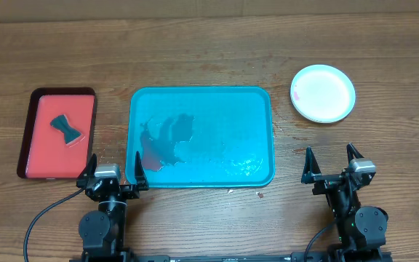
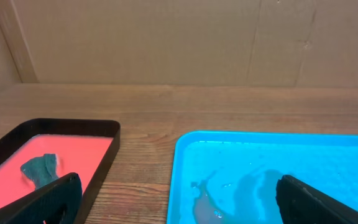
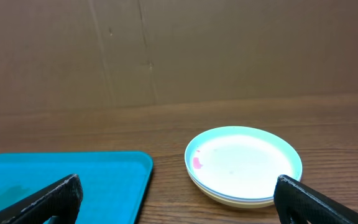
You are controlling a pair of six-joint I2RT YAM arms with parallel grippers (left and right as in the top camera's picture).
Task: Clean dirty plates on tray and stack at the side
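Two arms, both folded back near their bases, wrists level: left gripper (image 1: 113, 161), fingers (image 1: 90, 171) spread wide apart, holding nothing; right gripper (image 1: 330, 156), fingers (image 1: 308, 166) likewise spread wide, holding nothing, both pointing forward.

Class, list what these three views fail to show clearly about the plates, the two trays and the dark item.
- Plate stack: plates beneath the top one hidden overhead; right wrist view shows only rim edges, count unclear.
- Dark item on red tray: too small overhead to identify; left wrist view partly covered by a gripper finger.
- Teal tray: cut off by frame edges in both wrist views.
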